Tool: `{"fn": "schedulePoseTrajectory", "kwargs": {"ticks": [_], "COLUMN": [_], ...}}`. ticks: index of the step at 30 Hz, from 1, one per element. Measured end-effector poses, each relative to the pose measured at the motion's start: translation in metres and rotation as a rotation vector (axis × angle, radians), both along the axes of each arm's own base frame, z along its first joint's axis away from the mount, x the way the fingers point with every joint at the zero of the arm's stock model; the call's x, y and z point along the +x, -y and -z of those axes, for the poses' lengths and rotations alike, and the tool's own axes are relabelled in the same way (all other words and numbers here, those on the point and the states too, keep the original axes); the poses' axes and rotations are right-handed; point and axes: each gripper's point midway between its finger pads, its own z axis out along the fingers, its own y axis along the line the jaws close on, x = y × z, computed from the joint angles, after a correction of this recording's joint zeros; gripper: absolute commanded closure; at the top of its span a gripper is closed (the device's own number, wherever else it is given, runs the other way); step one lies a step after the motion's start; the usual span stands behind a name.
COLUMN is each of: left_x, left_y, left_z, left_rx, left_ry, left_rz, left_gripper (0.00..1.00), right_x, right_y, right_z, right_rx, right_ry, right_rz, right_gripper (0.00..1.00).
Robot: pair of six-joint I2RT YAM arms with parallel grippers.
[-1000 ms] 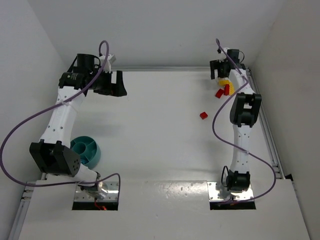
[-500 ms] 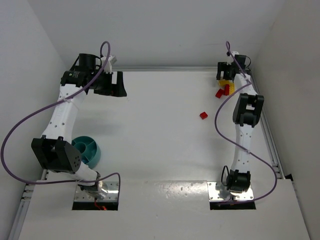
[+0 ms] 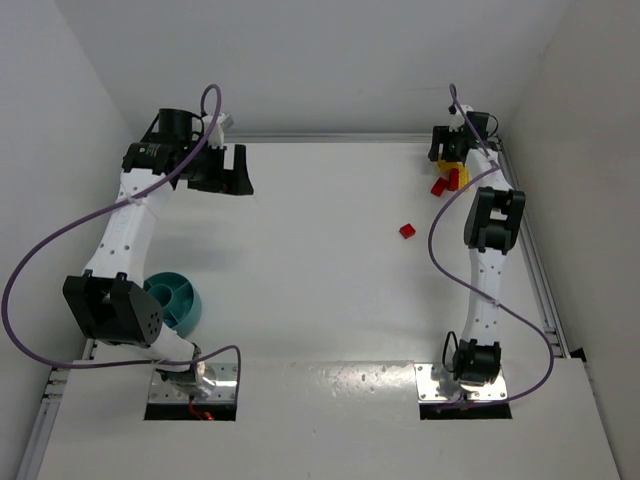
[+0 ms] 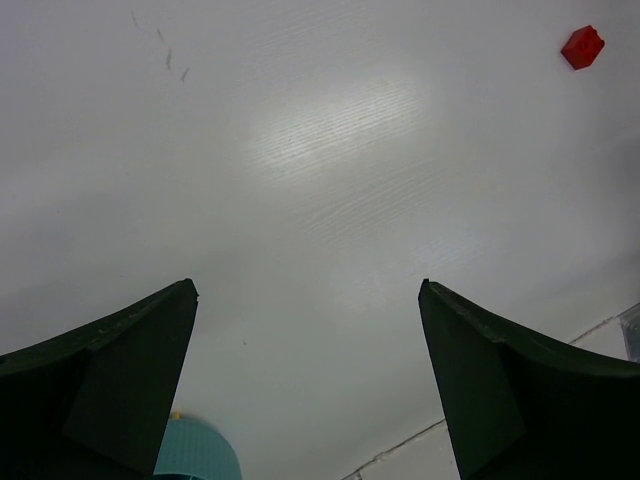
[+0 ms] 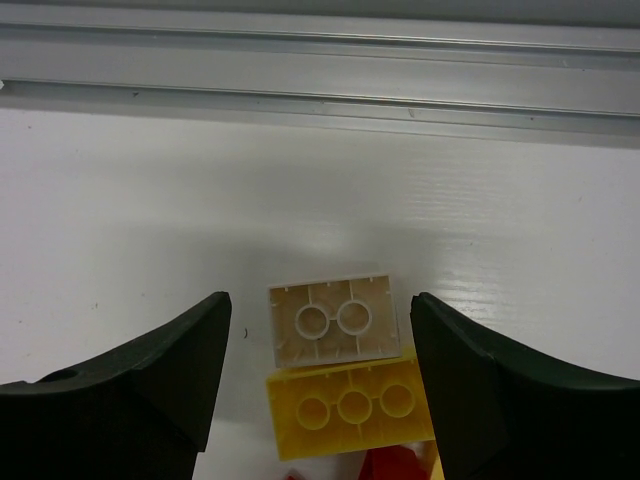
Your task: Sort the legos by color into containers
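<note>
White table (image 3: pixel 320 290) with legos (image 3: pixel 452 180), teal bowl (image 3: pixel 181 301)

I can read no text, label, brand, number or sign anywhere from here. Under my right wrist camera the white brick (image 5: pixel 333 320) lies hollow side up and shows only moulded rings. The yellow brick (image 5: pixel 350 405), touching the white brick's near side, shows the same. The red brick (image 3: pixel 407 231), well apart from the white brick towards the arm bases, is too small in my views to be sure of its faces; it looks plain.
</note>
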Motion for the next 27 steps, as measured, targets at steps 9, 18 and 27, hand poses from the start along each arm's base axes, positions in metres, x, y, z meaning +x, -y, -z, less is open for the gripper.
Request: {"fn": "schedulePoseTrajectory", "kwargs": {"ticks": [9, 18, 27], "left_x": [-0.005, -0.008, -0.019], "left_y": [-0.003, -0.007, -0.014], "left_z": [0.016, 0.022, 0.025], "left_rx": [0.011, 0.026, 0.041], "left_ry": [-0.045, -0.051, -0.046], "left_rz": [-0.008, -0.013, -0.030], "left_gripper": [0.01, 0.01, 0.01], "right_x": [0.000, -0.009, -0.031], "right_y": [0.000, 0.001, -0.016], "right_z": [0.000, 0.018, 0.017], "right_rx": [-0.027, -0.086, -0.080], "right_ry": [0.004, -0.002, -0.027], "right_rz": [-0.030, -0.095, -0.196], "right_gripper": [0.36, 0.50, 0.65]}}
